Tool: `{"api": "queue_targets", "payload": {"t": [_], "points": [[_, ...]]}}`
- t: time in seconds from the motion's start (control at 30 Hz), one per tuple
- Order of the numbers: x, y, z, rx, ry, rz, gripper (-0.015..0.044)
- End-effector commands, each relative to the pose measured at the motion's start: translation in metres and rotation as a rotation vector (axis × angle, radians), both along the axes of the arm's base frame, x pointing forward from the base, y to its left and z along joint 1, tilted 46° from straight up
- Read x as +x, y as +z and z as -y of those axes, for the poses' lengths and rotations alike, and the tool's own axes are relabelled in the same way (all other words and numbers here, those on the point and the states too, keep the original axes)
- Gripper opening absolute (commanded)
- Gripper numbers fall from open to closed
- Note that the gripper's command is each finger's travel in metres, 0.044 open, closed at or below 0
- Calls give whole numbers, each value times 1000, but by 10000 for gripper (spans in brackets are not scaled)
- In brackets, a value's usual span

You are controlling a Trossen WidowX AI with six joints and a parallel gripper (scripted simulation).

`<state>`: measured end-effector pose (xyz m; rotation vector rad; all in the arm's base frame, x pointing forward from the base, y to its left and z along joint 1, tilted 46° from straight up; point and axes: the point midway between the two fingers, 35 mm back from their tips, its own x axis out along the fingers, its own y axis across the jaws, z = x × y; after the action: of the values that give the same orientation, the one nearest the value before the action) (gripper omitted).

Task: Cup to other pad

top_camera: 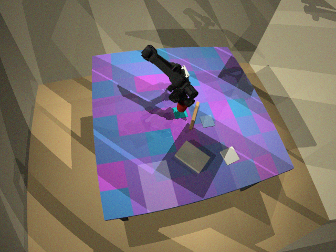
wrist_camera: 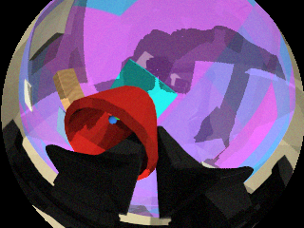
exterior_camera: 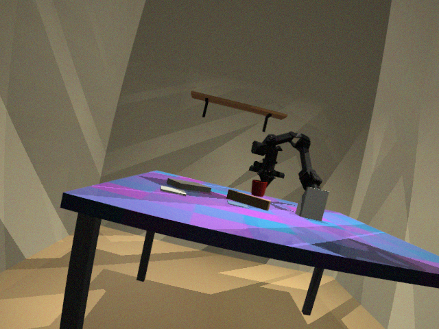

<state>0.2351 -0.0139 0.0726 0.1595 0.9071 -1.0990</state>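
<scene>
A red cup (top_camera: 181, 107) (exterior_camera: 258, 188) (wrist_camera: 138, 100) is held nearly upright, low over the cyan pad (top_camera: 177, 116) (wrist_camera: 165, 97). Whether its base touches the pad is hidden. A blue marble (wrist_camera: 112, 120) and a sliver of a greenish one show inside the cup; the rest of its inside is hidden. My gripper (top_camera: 185, 103) (exterior_camera: 263, 179) (wrist_camera: 152, 129) is shut on the cup's wall, with one finger inside the rim and one outside. The pale blue pad (top_camera: 207, 121) (exterior_camera: 238, 204) lies on the table across the wooden bar from the cup.
The wooden bar (top_camera: 194, 115) (exterior_camera: 247, 199) (wrist_camera: 68, 85) stands between the two pads, close to the cup. A grey slab (top_camera: 192, 156) (exterior_camera: 187, 185) and a whitish tile (top_camera: 230, 156) (exterior_camera: 173, 190) lie farther off. A grey box (exterior_camera: 314, 203) is by the arm's base.
</scene>
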Motion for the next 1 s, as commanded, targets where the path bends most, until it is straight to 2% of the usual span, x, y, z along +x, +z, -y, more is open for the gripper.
{"api": "queue_targets", "payload": {"t": [0.0, 0.97], "points": [[0, -3, 4, -6, 4, -4, 0], [3, -21, 25, -3, -1, 2, 0]]}}
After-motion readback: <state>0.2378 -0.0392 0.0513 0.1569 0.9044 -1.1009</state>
